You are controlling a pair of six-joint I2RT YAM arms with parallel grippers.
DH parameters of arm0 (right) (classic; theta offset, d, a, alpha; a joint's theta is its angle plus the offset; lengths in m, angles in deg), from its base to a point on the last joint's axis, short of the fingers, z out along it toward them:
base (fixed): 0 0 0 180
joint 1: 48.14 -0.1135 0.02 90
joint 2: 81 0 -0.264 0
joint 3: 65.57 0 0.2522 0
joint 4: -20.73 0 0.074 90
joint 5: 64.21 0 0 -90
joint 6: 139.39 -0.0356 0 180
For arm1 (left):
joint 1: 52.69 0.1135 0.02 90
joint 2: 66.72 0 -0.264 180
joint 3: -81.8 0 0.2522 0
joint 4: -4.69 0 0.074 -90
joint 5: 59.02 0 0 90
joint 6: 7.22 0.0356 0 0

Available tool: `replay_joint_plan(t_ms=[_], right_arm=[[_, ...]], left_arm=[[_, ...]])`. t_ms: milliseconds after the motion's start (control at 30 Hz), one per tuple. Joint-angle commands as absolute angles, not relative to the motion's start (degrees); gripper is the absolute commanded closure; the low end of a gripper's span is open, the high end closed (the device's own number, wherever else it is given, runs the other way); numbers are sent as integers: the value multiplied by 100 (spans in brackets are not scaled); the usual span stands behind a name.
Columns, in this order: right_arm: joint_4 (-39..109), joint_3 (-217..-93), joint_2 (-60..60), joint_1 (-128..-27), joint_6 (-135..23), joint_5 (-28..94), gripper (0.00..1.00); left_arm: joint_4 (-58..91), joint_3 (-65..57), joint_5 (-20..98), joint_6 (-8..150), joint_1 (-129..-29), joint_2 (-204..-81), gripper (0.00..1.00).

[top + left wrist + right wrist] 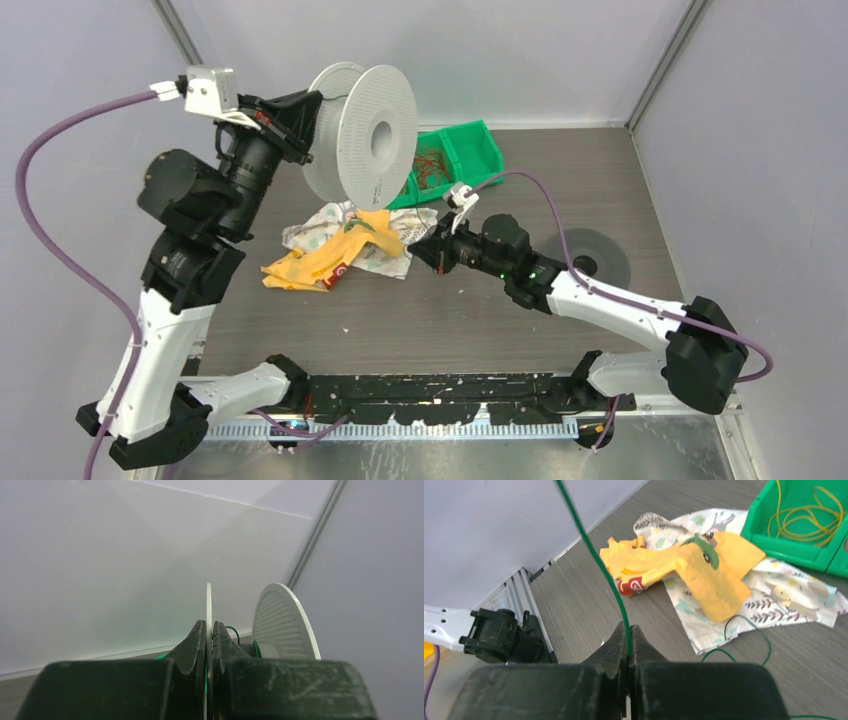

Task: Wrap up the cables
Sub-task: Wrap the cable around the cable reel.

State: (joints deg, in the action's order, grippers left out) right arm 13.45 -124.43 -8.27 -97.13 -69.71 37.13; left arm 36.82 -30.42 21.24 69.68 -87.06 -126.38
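Pale walls closed in a grey wood-grain tabletop (450, 320). My left gripper (209, 645) was pressed onto one flange of the white spool (360, 135), holding it upright in the air above the far-left part of the table. My right gripper (629, 635), low over the middle, was pinching the dark green cable (594, 550). The cable rose almost straight from my fingertips and out of the wrist view, presumably toward the spool. Its slack tail (744, 640) curled on the table just beside the heaped cloths (340, 250). A little green showed at the hub in the left wrist view. Yellow cables (804, 520) and some reddish ones lay in the green bin (470, 150) at the far edge.

To wind well, I judged I should keep the line tight and steer it between the two flanges rather than over a rim. I should also let it slide through a lightly eased pinch as the turns went on. The tail could snag on the cloths, so I would draw it away from them. The hold on the flange looked thin, and a hard pull might twist the spool.
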Motion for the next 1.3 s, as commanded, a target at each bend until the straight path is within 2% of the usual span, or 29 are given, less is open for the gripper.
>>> replay_joint_plan(t_ms=[0,100,267,500,833,1267], right_arm=[[2191,-12396,-1196,-10059,-7073,3425,99],[2550,-12328,-1408,-10335,-7128,3283,99],[3076,-12400,-1683,-10801,-7244,3225,99],[4371,-13265,-1875,-11332,-6909,3201,99],[5553,-14650,-1621,-11468,-6195,3507,100],[6835,-15400,-2258,-11468,-4492,1425,99]], left_arm=[[2176,-2221,1171,6864,-8682,-12580,100],[1876,-1879,713,6864,-8687,-12663,100],[1755,-1739,649,6883,-8684,-12873,100],[1582,-1386,206,7274,-8849,-13040,100],[1157,-1030,-571,8249,-9895,-13573,100],[2935,-978,1251,8251,-10208,-13703,100]])
